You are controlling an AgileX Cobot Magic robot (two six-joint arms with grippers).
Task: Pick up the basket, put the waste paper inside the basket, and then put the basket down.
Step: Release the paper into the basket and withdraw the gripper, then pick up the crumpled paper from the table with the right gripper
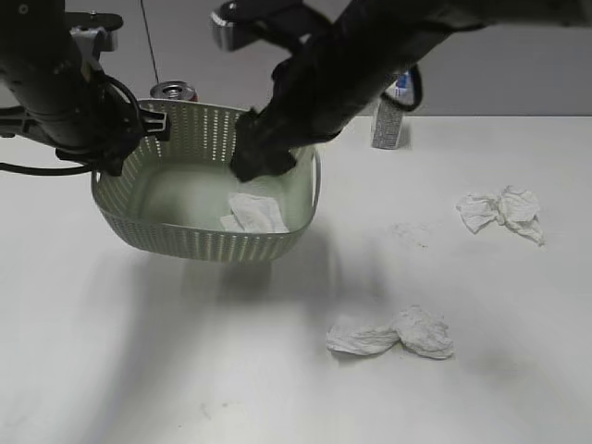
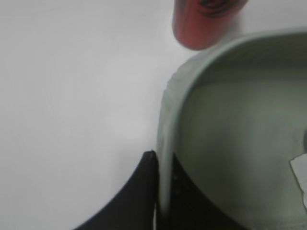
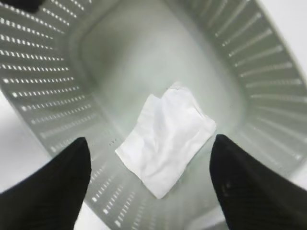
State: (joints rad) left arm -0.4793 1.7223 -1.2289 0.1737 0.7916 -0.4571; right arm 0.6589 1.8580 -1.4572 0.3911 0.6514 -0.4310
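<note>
The pale green slotted basket (image 1: 185, 242) hangs tilted above the table at the left. My left gripper (image 1: 139, 129) is shut on its left rim (image 2: 165, 158), one finger outside and one inside. My right gripper (image 1: 264, 165) is open over the basket, its fingers (image 3: 148, 148) spread wide and empty. A flat squarish white waste paper piece (image 1: 254, 213) lies on the basket's floor (image 3: 165, 136). Two crumpled waste paper wads lie on the table: one at front centre (image 1: 393, 335), one at the right (image 1: 502, 211).
A red can (image 1: 173, 91) stands behind the basket, and shows in the left wrist view (image 2: 206, 21). A small white-and-blue carton (image 1: 388, 120) stands upright at the back, partly behind my right arm. The white table (image 1: 185, 370) extends to the front.
</note>
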